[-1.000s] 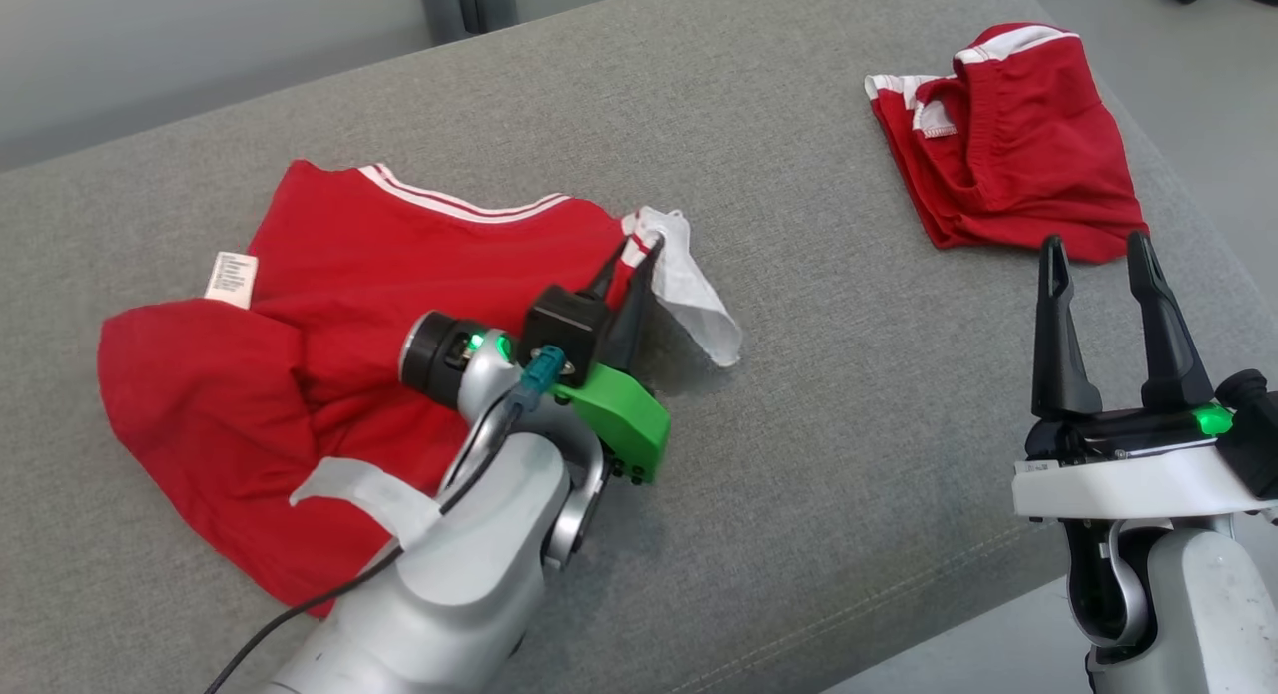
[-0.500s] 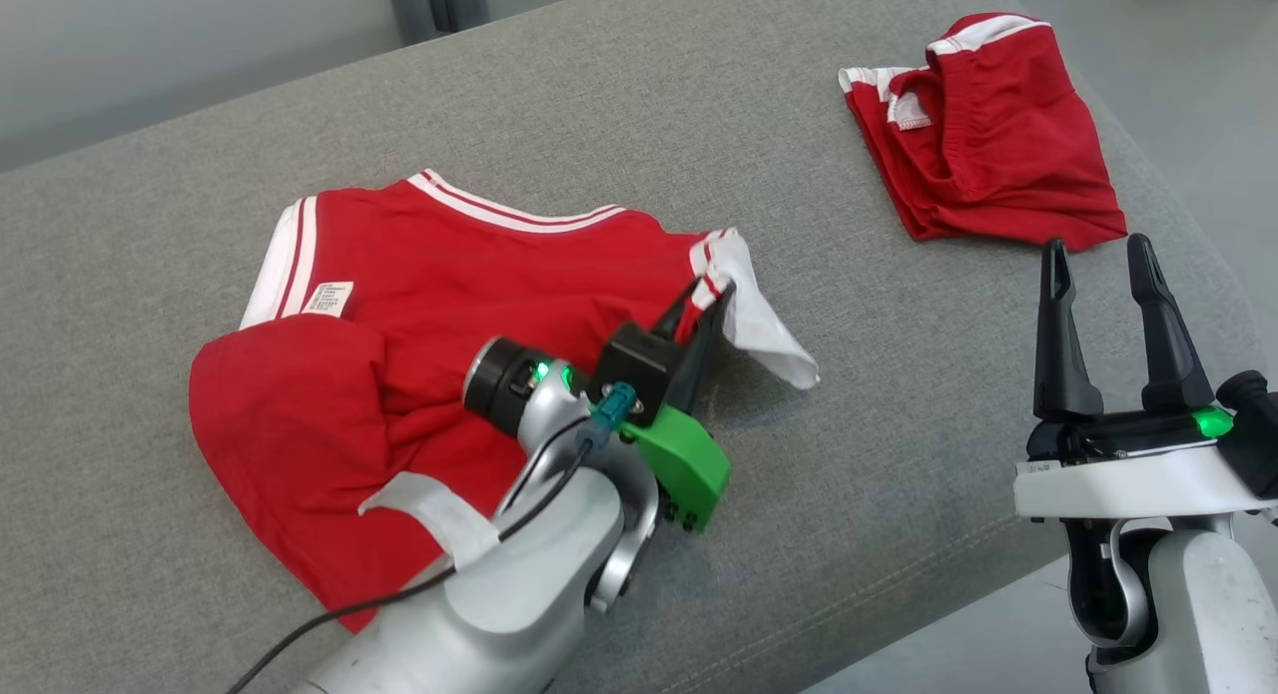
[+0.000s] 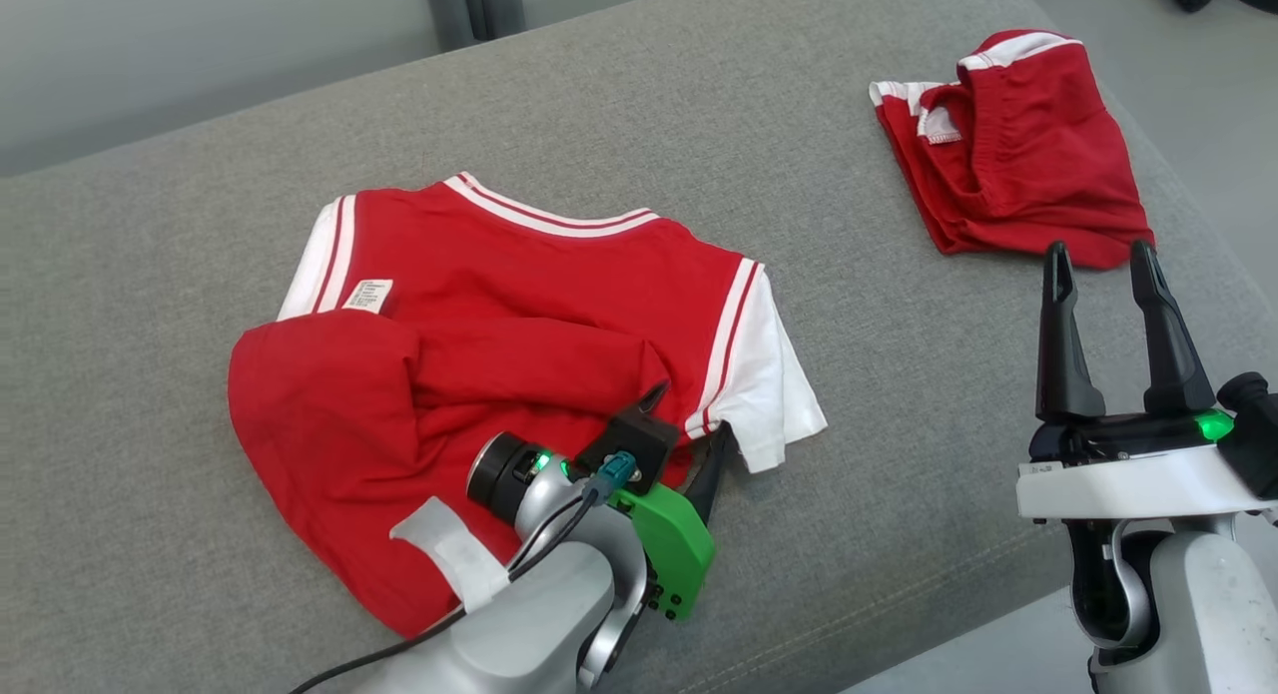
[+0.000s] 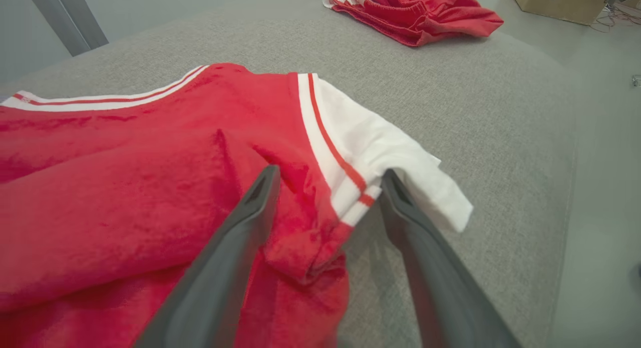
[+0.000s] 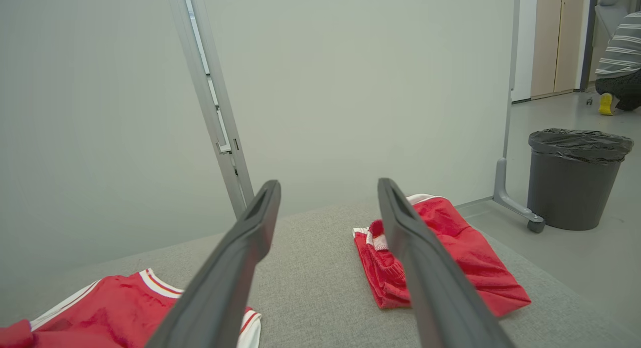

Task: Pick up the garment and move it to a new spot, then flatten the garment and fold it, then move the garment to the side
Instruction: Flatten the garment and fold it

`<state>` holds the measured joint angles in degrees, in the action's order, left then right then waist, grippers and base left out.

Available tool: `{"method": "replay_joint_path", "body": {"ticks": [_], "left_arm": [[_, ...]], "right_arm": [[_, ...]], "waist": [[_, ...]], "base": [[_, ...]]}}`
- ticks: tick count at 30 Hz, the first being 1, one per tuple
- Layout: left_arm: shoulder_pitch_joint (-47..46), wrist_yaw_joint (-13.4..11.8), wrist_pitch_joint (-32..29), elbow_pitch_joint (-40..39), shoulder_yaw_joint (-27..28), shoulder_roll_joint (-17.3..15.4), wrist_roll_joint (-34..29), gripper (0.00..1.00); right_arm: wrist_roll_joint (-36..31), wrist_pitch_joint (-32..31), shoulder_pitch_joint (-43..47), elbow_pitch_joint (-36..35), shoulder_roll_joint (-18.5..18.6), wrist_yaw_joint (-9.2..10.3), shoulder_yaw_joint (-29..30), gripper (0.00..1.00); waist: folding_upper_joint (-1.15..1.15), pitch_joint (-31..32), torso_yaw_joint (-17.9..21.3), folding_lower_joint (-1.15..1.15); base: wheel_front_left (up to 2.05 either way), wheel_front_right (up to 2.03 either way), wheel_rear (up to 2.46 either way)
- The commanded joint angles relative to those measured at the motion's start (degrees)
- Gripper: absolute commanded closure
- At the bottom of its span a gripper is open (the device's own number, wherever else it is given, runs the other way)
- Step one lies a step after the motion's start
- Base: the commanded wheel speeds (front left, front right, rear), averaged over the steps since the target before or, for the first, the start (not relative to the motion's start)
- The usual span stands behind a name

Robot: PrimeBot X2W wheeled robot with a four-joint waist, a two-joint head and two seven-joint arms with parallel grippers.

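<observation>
A red T-shirt (image 3: 499,305) with white striped sleeves lies crumpled on the grey cushioned surface (image 3: 699,105), its lower half folded up over the body. Its right white sleeve (image 3: 764,374) lies spread flat. My left gripper (image 3: 689,424) is open at the shirt's near right side, one finger over red cloth and the other beside the sleeve. In the left wrist view the left gripper (image 4: 329,172) straddles the sleeve seam of the T-shirt (image 4: 150,162) without pinching it. My right gripper (image 3: 1098,255) stands open and empty, raised at the right.
Red shorts (image 3: 1018,145) with white trim lie bunched at the far right of the surface. The surface's front edge runs close under my right arm, with floor beyond. A dark bin (image 5: 576,178) and a crouching person (image 5: 618,62) are far off.
My left gripper has opened and let go of the white sleeve, then drawn back toward the near edge. The sleeve now lies flat. The head camera shifted slightly.
</observation>
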<state>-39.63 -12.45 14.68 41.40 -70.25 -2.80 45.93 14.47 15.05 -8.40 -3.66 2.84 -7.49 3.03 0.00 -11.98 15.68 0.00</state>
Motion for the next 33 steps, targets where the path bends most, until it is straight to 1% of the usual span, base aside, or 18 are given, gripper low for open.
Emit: {"method": "replay_joint_path", "body": {"ticks": [1,6,7,10,12,18,22,27,30,33], "left_arm": [[0.7,-0.1,0.2,0.3,-0.1,-0.2,0.2,0.0],[2.7,1.0,0.5,1.3,-0.8,-0.2,1.2,0.0],[4.0,1.1,0.5,0.7,-0.2,-0.2,1.4,0.0],[6.4,0.8,0.5,-1.2,2.3,-0.2,0.3,0.0],[8.2,0.3,0.5,-2.8,4.8,-0.8,-0.8,0.0],[13.8,-2.3,0.4,-9.4,15.3,-5.1,-3.8,0.0],[16.9,-3.4,0.4,-10.9,21.8,-7.8,-4.7,0.0],[19.7,-3.6,0.4,-9.5,27.4,-9.9,-4.9,0.0],[20.7,-3.0,0.4,-7.3,29.8,-10.2,-4.4,0.0],[21.1,-2.0,0.4,-4.5,31.8,-9.5,-3.3,0.0]], "right_arm": [[-0.1,0.2,0.7,0.1,0.1,0.0,0.2,0.0],[-0.5,0.2,1.9,0.1,0.1,0.0,1.1,0.0],[-0.6,0.2,2.8,0.1,0.1,0.0,1.4,0.0],[-0.8,0.2,3.8,0.1,0.1,0.0,1.8,0.0],[-0.9,0.2,4.5,-0.1,0.1,0.0,2.0,0.0],[-1.2,0.2,5.9,-0.2,0.1,0.0,2.2,0.0],[-1.4,0.2,6.2,-0.3,0.1,0.0,2.0,0.0],[-1.7,0.2,6.5,0.0,0.1,0.0,1.8,0.0],[-1.8,0.2,6.5,0.1,0.1,0.0,1.6,0.0],[-1.8,0.2,6.5,0.2,0.1,0.0,1.3,0.0]], "waist": [[0.0,0.9,-0.9,0.0],[0.0,3.4,-3.5,0.0],[0.0,4.6,-4.6,0.0],[0.0,6.4,-6.2,0.0],[0.0,7.4,-7.1,0.0],[0.0,9.3,-8.6,0.0],[0.0,9.8,-8.8,0.0],[0.0,10.2,-8.7,0.0],[0.0,10.2,-8.6,0.0],[0.0,10.0,-8.4,0.0]], "base": [[0.0,0.0,0.0],[0.0,0.0,0.0],[0.0,0.0,0.0],[0.0,0.0,0.0],[0.0,0.0,0.0],[0.0,0.0,0.0],[0.0,0.0,0.0],[0.0,0.0,0.0],[0.0,0.0,0.0],[0.0,0.0,0.0]]}}
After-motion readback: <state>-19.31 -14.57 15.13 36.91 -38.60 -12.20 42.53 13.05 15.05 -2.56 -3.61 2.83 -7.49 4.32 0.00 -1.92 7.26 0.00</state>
